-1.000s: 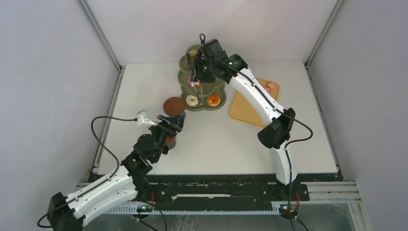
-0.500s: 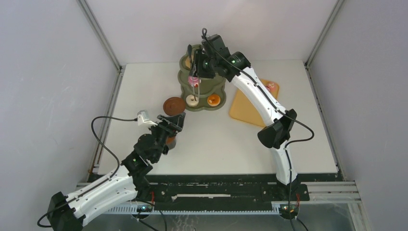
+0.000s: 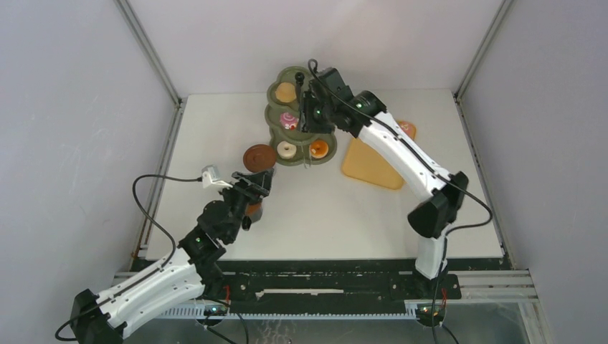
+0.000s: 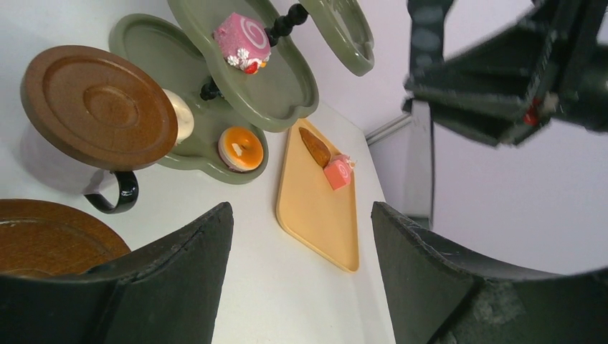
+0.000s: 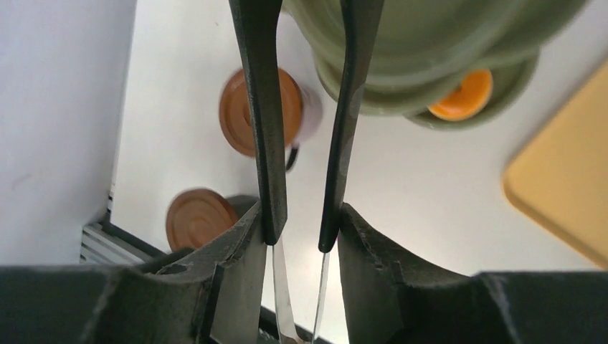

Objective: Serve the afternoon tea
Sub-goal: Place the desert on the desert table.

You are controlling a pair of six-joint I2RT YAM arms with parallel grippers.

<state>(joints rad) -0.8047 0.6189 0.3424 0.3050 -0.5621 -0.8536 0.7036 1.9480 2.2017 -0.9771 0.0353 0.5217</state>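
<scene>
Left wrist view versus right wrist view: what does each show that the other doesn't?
Only left wrist: the swirl cake on the middle tier of the stand, plus a pink cake and bun on the tray. Both: the tongs gripped between the right fingers, stand, orange donut, brown saucer, tray.
</scene>
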